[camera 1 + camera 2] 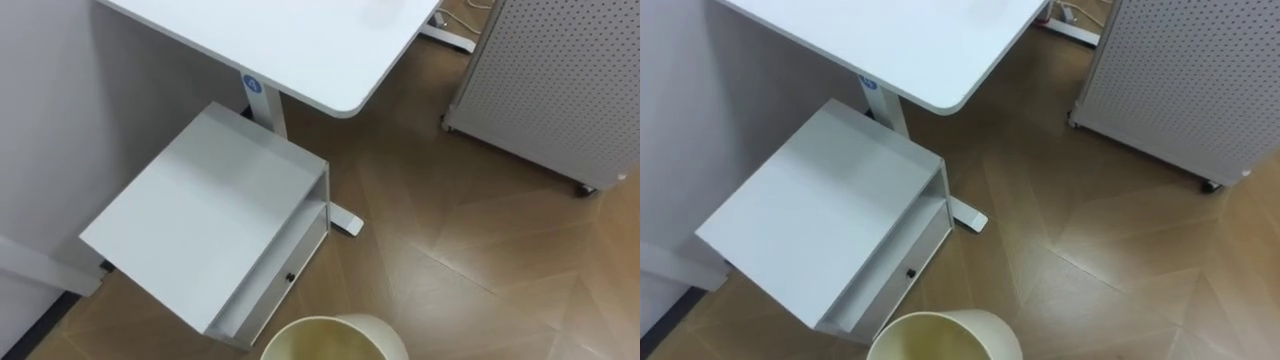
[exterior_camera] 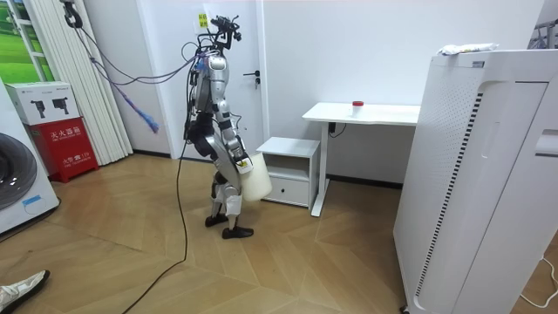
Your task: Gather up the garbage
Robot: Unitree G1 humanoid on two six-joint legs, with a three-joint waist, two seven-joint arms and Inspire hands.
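The robot is carrying a cream round plastic bin (image 2: 254, 180) at its right hand (image 2: 241, 162), whose grip cannot be told. Next it is likely heading for the small red object (image 2: 357, 105), well beyond that hand.

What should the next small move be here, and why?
Probably a step toward the desk: the small red item on it is likely the garbage, while the robot stands back by the cabinet with the bin at its front.
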